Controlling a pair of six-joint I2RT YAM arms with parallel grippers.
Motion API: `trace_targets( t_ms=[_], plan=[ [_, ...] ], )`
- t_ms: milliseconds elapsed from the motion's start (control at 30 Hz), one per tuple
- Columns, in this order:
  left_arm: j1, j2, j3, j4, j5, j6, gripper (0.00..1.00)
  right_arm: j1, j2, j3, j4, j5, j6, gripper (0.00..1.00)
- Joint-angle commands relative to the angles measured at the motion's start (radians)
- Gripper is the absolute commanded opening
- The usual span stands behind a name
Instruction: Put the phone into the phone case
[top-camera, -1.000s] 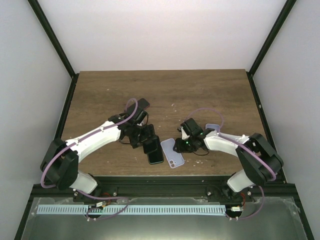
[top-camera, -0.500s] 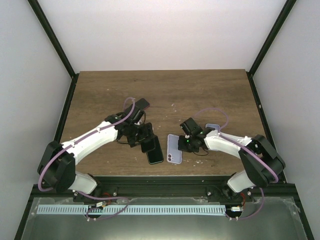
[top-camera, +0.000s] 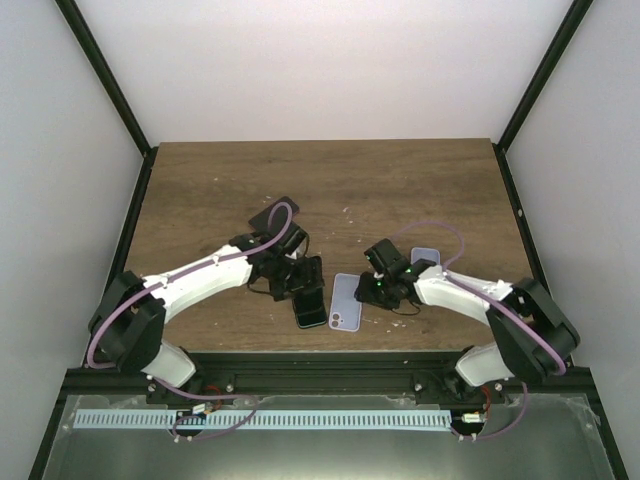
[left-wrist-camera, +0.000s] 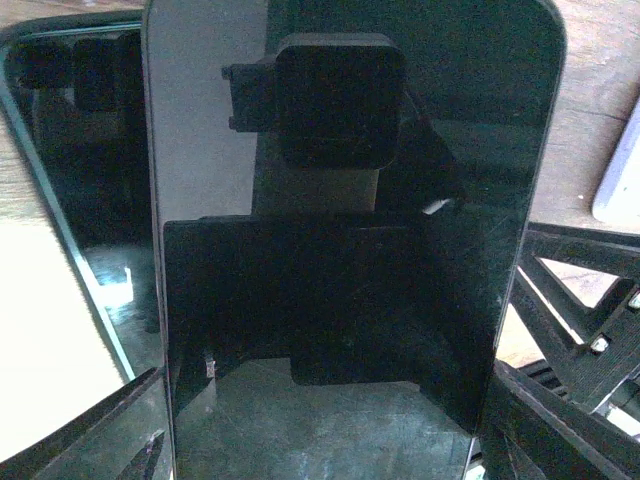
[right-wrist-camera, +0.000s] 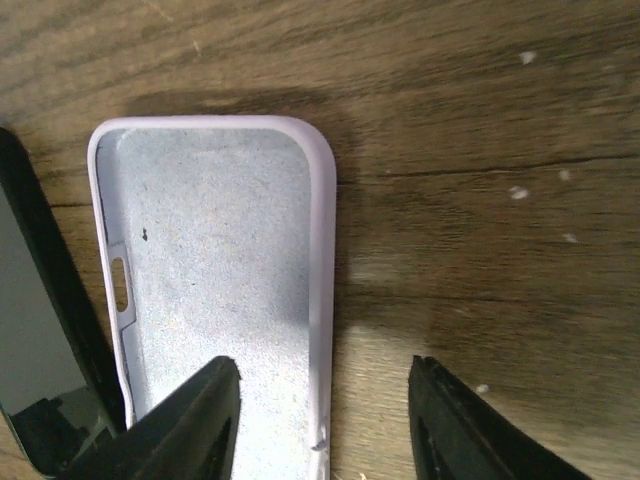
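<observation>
— Left wrist view is the hard one for us: a black glossy phone (left-wrist-camera: 350, 250) fills nearly all of it, cut off at the bottom edge, its glass only mirroring the camera.
— We agree. The left end effector (left-wrist-camera: 335, 435) shows just two dark finger wedges at the lower corners. What do we count?
— Two dark phones, we think: that one, and a second dark phone with a teal edge (left-wrist-camera: 60, 220) lying flat on the brown wooden table (top-camera: 400, 190). In the top external view we cannot separate them cleanly under the arm.
— One lilac soft phone case (right-wrist-camera: 210, 260), open side up, lies just beside the lying phone. A small lilac piece (top-camera: 425, 256) sits behind the right arm; we cannot tell what it is.
— And the grips?
— The left end effector is spread wide, its fingers pinching the black glossy phone across its width, off the table and left of the case. The right end effector (right-wrist-camera: 325, 425) stands parted with the case's right wall between its fingers, holding nothing. Whether a finger touches the case we cannot tell.
</observation>
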Motion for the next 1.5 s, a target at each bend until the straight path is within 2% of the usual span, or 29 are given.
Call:
trace_targets(
  t_ms=[0,167,433,967,1200,1467],
  plan=[
    [-0.025,0.028,0.058,0.08,0.027,0.016,0.52,-0.067,-0.073,-0.053,0.003,0.036,-0.06,0.52],
    [-0.082,0.103,0.123,0.055,-0.008,0.028,0.52,-0.126,-0.165,-0.075,-0.028,0.089,-0.091,0.6],
    [-0.146,0.219,0.248,-0.023,-0.044,0.042,0.52,-0.178,-0.244,-0.116,-0.021,0.075,-0.114,0.6],
    [-0.187,0.305,0.268,-0.044,-0.001,0.017,0.55,-0.184,-0.273,-0.15,0.002,0.05,-0.115,0.6],
    [-0.203,0.351,0.302,-0.067,-0.01,0.019,0.6,-0.185,-0.275,-0.16,0.014,0.04,-0.118,0.6],
    [-0.207,0.391,0.343,-0.115,-0.033,0.026,0.73,-0.184,-0.296,-0.183,0.032,0.02,-0.119,0.6]
  ],
)
